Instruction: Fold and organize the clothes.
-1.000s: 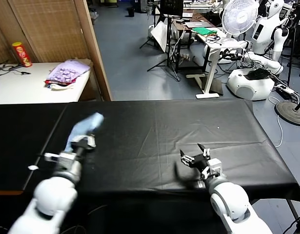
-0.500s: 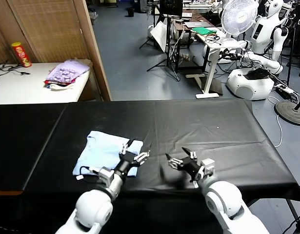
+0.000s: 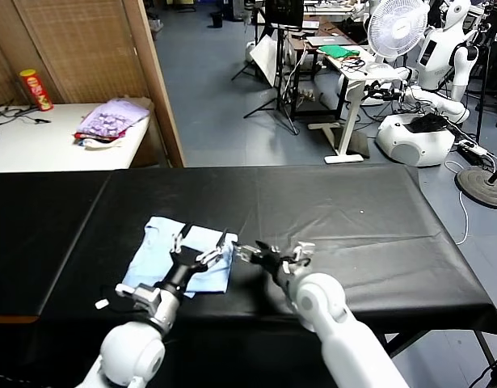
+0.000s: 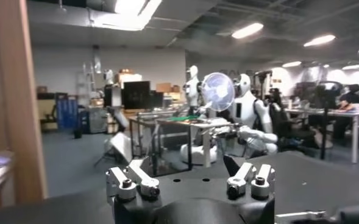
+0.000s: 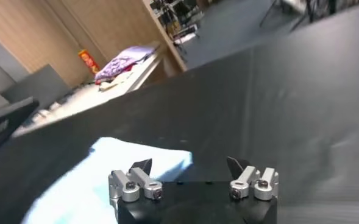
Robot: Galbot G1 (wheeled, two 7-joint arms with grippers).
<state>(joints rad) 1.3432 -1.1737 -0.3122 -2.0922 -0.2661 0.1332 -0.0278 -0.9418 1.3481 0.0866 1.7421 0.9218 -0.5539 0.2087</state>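
Note:
The clothes, one pale blue T-shirt (image 3: 163, 257), lie folded flat on the black table (image 3: 353, 226), left of centre. My left gripper (image 3: 202, 242) hovers open over the shirt's right part with nothing between its fingers. In the left wrist view the left gripper (image 4: 185, 167) is open and empty, and the shirt is out of sight. My right gripper (image 3: 272, 251) is open just past the shirt's right edge. Seen from the right wrist, the right gripper (image 5: 189, 164) is open, with the shirt (image 5: 106, 173) lying just ahead of one finger.
A white side table (image 3: 38, 145) at the back left carries a purple patterned cloth heap (image 3: 111, 120) and a red can (image 3: 35, 89). A wooden partition (image 3: 155, 81) stands behind the black table. A fan and other robots stand farther back.
The left gripper held the shirt bunched up at the far left; the shirt now lies flat and that gripper has opened. The right gripper has moved left to the shirt's edge.

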